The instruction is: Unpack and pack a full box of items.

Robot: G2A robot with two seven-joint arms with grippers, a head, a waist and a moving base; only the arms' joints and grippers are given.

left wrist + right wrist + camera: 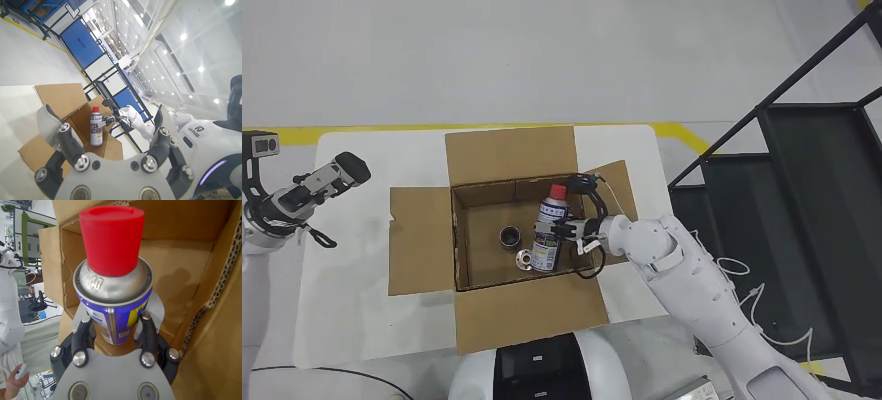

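Dark round item (510, 236) inside the box (422, 240) — too small, unidentifiable

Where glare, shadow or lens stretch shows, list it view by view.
Left wrist view: ceiling lamps flare into white spots. Right wrist view: the spray can casts a soft shadow on the floor of the box, its metal shoulder shines, and it tapers sharply toward its base, a close wide-lens stretch. Top view: inside the box is darker than the table.

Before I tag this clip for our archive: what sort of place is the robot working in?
Likely a factory or warehouse hall: a high ceiling with rows of lights, blue partition panels, and a yellow floor line.
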